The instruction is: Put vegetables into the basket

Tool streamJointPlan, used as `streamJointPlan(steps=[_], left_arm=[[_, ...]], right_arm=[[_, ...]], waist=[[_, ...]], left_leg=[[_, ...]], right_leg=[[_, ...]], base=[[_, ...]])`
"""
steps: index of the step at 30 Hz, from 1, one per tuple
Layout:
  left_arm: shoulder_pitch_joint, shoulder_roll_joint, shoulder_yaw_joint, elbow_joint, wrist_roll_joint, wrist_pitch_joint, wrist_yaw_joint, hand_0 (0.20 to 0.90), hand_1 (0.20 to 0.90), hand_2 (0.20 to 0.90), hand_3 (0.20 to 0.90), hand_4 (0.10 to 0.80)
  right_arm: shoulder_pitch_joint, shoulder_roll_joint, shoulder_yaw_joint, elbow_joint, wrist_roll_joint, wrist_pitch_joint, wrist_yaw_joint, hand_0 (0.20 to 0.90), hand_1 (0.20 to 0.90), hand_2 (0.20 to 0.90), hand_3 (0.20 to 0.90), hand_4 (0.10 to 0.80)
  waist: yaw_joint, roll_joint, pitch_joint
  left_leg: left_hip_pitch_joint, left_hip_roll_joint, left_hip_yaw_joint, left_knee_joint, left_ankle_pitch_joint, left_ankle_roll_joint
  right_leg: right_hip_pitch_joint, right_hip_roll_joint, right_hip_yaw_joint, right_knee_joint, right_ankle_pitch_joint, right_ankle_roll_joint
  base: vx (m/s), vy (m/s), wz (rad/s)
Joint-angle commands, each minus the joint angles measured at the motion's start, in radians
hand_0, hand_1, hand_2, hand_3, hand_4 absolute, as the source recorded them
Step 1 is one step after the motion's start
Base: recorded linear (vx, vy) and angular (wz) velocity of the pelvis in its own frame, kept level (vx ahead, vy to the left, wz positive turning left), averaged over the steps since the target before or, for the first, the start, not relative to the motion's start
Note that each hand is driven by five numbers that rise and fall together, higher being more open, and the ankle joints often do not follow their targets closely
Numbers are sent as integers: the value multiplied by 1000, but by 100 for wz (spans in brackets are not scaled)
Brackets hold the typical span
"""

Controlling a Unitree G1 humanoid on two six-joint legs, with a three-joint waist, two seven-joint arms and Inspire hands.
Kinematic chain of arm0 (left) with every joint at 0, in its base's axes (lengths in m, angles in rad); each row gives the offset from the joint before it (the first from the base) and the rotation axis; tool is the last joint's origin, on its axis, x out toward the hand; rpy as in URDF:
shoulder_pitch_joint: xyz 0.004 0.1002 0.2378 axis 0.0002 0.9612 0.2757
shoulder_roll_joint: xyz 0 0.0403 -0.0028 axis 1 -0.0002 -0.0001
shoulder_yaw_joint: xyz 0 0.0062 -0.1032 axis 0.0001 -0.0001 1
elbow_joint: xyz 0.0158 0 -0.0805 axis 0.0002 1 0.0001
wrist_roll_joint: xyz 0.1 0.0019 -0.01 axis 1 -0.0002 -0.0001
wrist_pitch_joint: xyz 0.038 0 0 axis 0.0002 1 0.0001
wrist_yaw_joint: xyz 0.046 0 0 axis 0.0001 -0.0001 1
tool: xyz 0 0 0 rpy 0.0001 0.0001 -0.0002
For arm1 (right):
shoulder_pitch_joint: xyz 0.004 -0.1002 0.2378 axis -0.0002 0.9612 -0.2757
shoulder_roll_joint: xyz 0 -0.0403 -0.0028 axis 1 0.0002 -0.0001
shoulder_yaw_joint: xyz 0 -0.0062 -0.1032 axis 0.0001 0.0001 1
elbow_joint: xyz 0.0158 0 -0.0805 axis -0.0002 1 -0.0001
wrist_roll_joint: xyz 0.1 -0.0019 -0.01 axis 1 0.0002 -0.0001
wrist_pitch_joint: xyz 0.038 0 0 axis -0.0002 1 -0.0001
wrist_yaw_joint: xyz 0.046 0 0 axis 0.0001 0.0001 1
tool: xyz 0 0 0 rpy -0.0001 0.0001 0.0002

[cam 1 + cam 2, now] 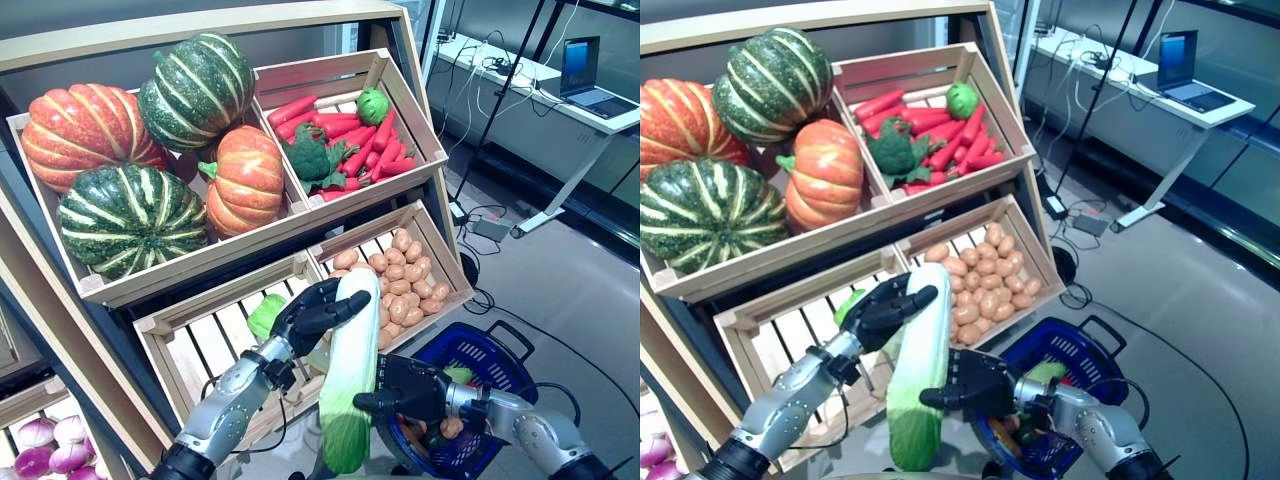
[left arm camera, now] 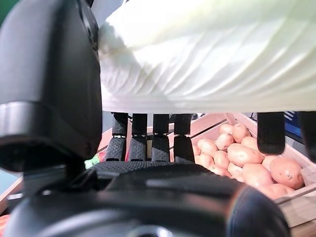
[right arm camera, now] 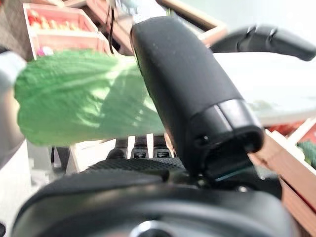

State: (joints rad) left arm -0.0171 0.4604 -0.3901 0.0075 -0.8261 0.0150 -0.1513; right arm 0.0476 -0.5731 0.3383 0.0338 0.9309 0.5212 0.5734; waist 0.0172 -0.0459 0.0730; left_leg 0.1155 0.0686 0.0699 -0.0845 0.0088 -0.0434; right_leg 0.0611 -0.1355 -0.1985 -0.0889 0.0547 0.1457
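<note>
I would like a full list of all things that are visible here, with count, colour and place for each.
Cabbage: one, white and green, held by the left hand.
Basket: one, blue, on floor, lower right.
Pumpkins: four, two orange, two green striped, top left crate.
Carrots: many, red, top right crate, with green broccoli.
Potatoes: many, brown, lower right crate.
Laptop: one, dark, on desk far right.
Left hand: dark, on cabbage's white end.
Right hand: dark, on cabbage's middle.
</note>
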Motion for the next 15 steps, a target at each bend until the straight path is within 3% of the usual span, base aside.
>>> streamJointPlan(steps=[1, 7, 15], left_arm=[[-142, -39, -16, -89, -10, -158, 13, 300, 300, 300, 300, 400], [-149, -66, -32, -90, 44, -222, 95, 300, 300, 300, 300, 400], [-145, -66, -49, -112, 102, -223, 84, 300, 300, 300, 300, 400]], right_arm=[[-64, 46, 35, -78, 136, -44, -74, 900, 900, 900, 900, 800], [-80, 99, 78, -75, 128, -45, -164, 900, 900, 900, 900, 800], [-78, 125, 92, -76, 134, -34, -209, 900, 900, 900, 900, 800]], waist=[[-1, -26, -45], [3, -27, -44], [5, -27, -43]], left_leg=[[-46, -12, -31, 2, 49, 19], [-45, -12, -35, -3, 50, 20], [-48, -12, -31, -3, 49, 20]], right_leg=[[16, -11, 25, 9, 52, -18], [18, -11, 24, 5, 52, -21], [17, -13, 22, 5, 51, -23]], base=[[0, 0, 0], [0, 0, 0], [0, 0, 0]])
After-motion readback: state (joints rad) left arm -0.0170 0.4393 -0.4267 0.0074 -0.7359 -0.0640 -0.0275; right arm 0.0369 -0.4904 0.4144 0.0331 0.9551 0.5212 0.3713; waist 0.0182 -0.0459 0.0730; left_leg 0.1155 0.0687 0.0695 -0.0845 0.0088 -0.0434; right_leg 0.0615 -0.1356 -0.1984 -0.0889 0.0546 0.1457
